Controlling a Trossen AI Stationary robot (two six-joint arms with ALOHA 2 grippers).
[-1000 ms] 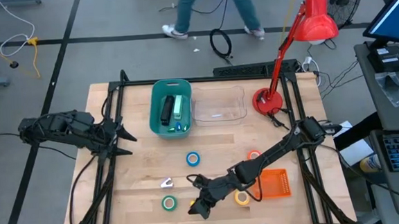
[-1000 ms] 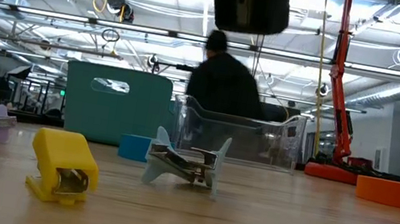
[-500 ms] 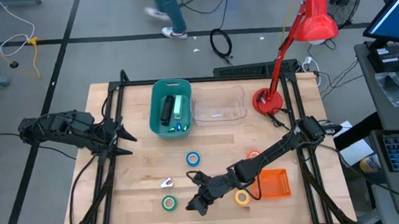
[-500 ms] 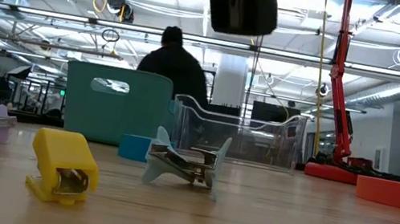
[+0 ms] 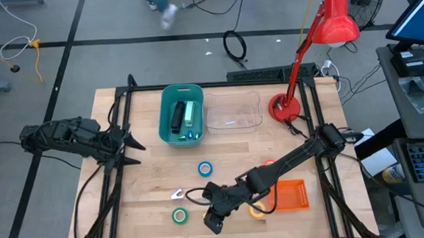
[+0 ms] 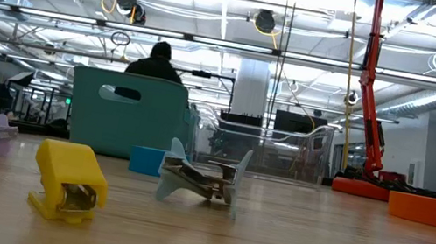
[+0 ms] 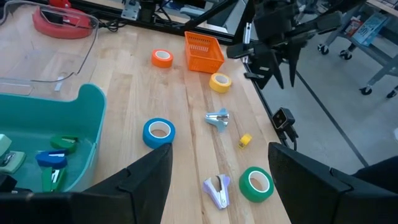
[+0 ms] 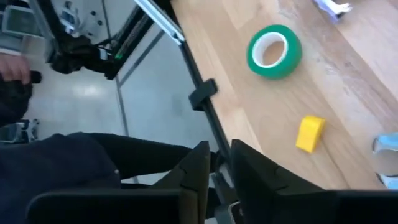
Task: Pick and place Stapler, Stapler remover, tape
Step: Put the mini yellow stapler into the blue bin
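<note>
Tape rolls — green (image 7: 255, 184), blue (image 7: 158, 132), yellow (image 7: 219, 82), orange-red (image 7: 161, 58); teal bin (image 5: 181, 115), orange basket (image 7: 203, 50), red lamp (image 5: 334, 17) — on pale wood table (image 5: 149, 182).
</note>
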